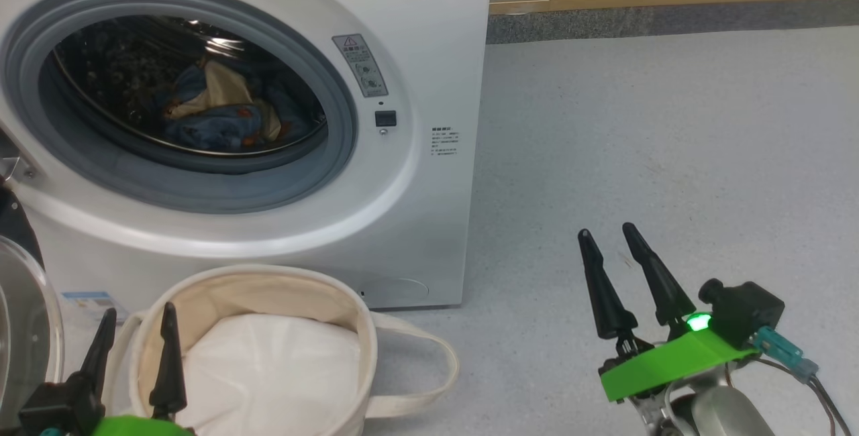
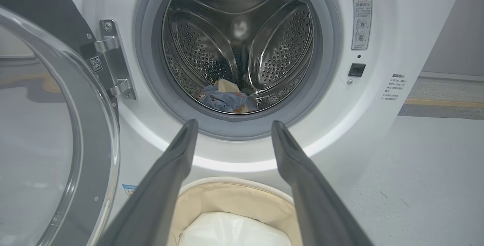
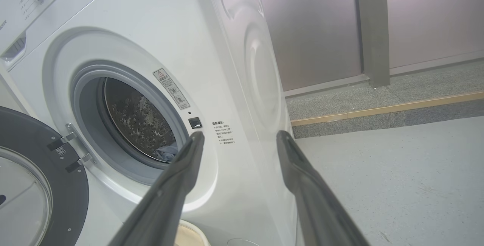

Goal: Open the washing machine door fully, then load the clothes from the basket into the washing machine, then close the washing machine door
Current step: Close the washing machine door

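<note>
Both tools are spread wide and carry nothing. My left gripper (image 1: pixel 138 308), two long tapered matte-black fingers, hangs at the near left rim of the round off-white canvas basket (image 1: pixel 255 274). My right gripper (image 1: pixel 607 230) sits on its bright green mount over the speckled grey floor (image 1: pixel 637 121), well to the right of the machine.

I see the white front-loading washing machine (image 1: pixel 429 53) with its large round door (image 3: pixel 30 128) swung out on a metal hinge (image 2: pixel 113 60). The door has a wide dark rim and a bulging clear glass centre. Inside the smooth grey gasket ring (image 1: pixel 201 188), the perforated steel drum (image 2: pixel 280 41) shows ribbed paddles.

Crumpled at the bottom of that drum lie the clothes (image 1: pixel 215 107): blue fabric with orange-brown print, bunched around a cream-beige cloth.

The soft-sided basket stands on the floor just in front of the machine, one looped handle sagging to the right. In it rests a plain white cushion-like pad (image 1: pixel 268 369), smooth and domed.
</note>
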You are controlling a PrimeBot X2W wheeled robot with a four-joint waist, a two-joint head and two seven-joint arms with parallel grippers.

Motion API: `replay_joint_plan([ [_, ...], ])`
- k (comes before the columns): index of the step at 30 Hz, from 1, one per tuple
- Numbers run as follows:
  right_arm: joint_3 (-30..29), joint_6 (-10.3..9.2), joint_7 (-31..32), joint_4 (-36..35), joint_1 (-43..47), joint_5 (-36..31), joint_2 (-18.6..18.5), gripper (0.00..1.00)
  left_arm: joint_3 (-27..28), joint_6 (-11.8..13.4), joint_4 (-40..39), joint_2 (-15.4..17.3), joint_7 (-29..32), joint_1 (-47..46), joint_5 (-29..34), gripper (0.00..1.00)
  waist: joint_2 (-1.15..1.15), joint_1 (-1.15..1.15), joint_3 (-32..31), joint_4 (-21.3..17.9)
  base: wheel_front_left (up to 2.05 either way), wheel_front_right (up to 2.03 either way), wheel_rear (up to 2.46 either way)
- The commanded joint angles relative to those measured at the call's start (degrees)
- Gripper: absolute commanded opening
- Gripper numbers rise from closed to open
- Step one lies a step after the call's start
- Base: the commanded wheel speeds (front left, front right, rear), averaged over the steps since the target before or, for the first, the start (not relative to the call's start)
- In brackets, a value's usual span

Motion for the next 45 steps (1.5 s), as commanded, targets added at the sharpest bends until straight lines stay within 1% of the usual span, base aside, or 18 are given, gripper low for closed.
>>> replay_joint_plan([
  [1, 1.23, 0.03, 0.14, -1.92, -0.93, 0.60, -0.41, 1.00, 2.78, 1.74, -1.75, 2.35, -0.33, -1.93, 0.27, 1.00, 0.00, 0.00, -0.08, 0.02, 0.00, 0.00, 0.00],
  [10, 1.04, 0.03, 0.34, -2.09, -0.79, 0.80, -0.74, 1.00, 2.70, 1.40, -2.04, 2.63, -0.35, -1.83, 0.16, 1.00, 0.00, 0.00, -0.31, -0.05, 0.00, 0.00, 0.00],
  [27, 0.39, 0.03, 0.55, -2.68, -0.20, 0.47, -0.46, 1.00, 3.08, 2.15, -2.64, 2.70, -0.36, -1.74, -0.01, 1.00, 0.00, 0.00, 0.31, 0.19, -0.12, 0.07, 0.05],
  [35, 0.16, 0.03, 0.71, -3.00, -0.08, 0.11, -0.31, 1.00, 2.98, 2.15, -2.86, 2.70, -0.37, -2.06, 0.06, 1.00, 0.00, 0.00, 0.87, 0.72, -1.26, 1.13, 0.13],
  [45, -0.26, 0.03, 0.78, -3.44, -0.25, -0.50, 0.05, 1.00, 3.06, 2.02, -2.59, 2.91, -0.31, -2.42, -0.20, 1.00, 0.00, 0.00, 1.82, 1.17, -2.07, 2.01, 0.06],
])
